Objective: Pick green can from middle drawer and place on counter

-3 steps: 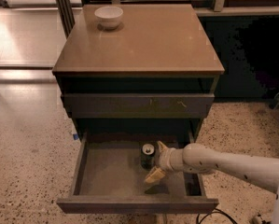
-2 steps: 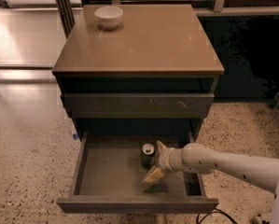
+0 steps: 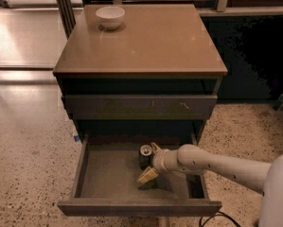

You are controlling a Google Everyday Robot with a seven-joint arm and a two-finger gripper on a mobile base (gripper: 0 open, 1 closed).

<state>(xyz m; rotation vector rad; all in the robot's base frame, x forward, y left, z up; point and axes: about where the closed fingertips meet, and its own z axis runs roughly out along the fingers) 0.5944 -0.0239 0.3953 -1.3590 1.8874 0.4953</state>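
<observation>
Small dark green drink can [image 3: 145,154] with silver top, upright toward the back of the pulled-out wide dark grey middle drawer [image 3: 131,207]. Cream two-finger pincer [image 3: 148,163] inside the drawer, spread wide, just beside the can.

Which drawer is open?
The middle drawer, the lower one: pulled far out, floor exposed, with the green can and the claw inside. The scratched drawer front above it is pushed in.
</observation>
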